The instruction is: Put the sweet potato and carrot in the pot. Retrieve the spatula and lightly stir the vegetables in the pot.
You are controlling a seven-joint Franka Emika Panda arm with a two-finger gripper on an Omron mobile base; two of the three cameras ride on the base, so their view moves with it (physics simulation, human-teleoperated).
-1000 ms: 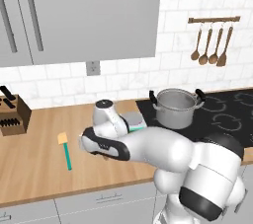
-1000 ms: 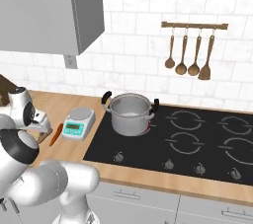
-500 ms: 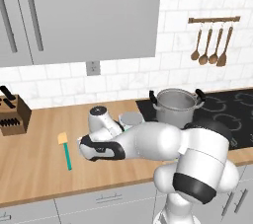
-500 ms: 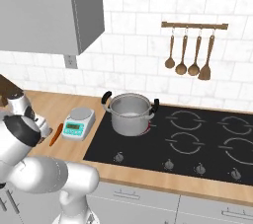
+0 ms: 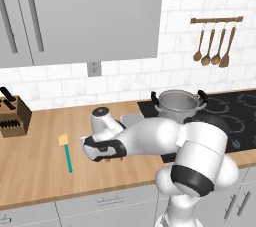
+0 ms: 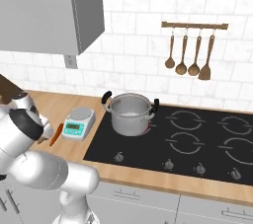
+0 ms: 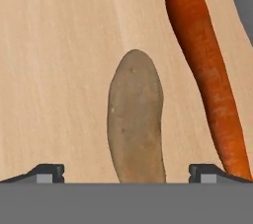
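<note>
From the hand camera I'm looking straight down on the wooden counter [image 7: 54, 70], with the end effector [image 7: 126, 172] spread as wide as it goes and nothing in its grip. The sweet potato [image 7: 136, 119] lies on the wood between the two fingertips [image 7: 47, 171], apart from both. The carrot [image 7: 210, 75] lies just beside the sweet potato, nearly parallel to it, with its thin end reaching down by the other fingertip; I can't tell whether it touches there. In the left base view the arm is bent low over the counter, and the spatula [image 5: 66, 152] lies flat on the wood to the arm's left, teal handle toward me and tan blade toward the wall. A knife block [image 5: 12, 117] sits at the far left by the backsplash. In the right base view the pot [image 6: 129, 113] stands on the left side of the black cooktop [image 6: 197, 141], with a kitchen scale [image 6: 78, 123] on the counter just left of it and the carrot between the scale and the arm. Wooden spoons [image 6: 190, 55] hang on a rail on the tiled wall.
</note>
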